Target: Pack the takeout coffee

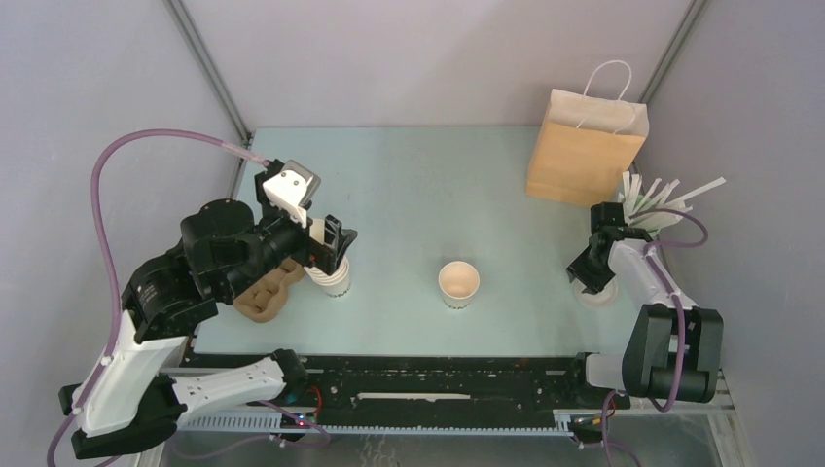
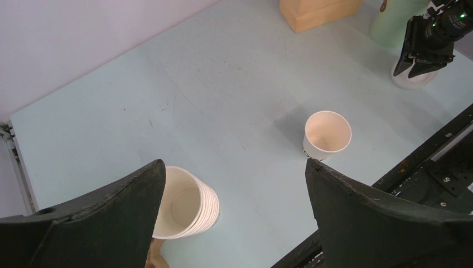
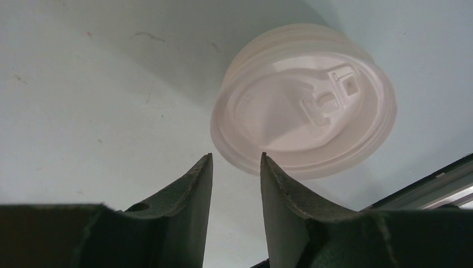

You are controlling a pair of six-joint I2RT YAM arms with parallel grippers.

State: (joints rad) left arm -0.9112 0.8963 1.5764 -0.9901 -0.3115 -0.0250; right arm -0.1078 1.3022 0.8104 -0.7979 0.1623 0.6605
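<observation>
— Where does the takeout coffee stand?

— The cup (image 1: 458, 284) is upright on the desk (image 1: 418, 175) with its mouth open and its tan inside showing. It is well off to the right of the left pincer (image 2: 235, 163) and well off to the left of the right pincer (image 3: 235, 156), roughly between the two and touched by neither.

— What is the left pincer doing?

— It is spread wide and carries nothing. It hangs above the stack of nested cups (image 2: 187, 204), which sits right under one of its fingers. A brown pulp carrier (image 1: 265, 297) lies just beside that stack, on the pincer's left.

— And the right one?

— Its fingers stand a little apart, with bare desk showing in the gap between them. A white lid (image 3: 304, 100) lies flat on the desk right at the tips, top side up, its sip tab visible. Whether the tips touch its rim cannot be told.

— Anything else near it?

— A brown paper bag (image 1: 584, 146) with white handles stands upright beyond the right pincer, farther out from the arm bases and apart from it.
</observation>
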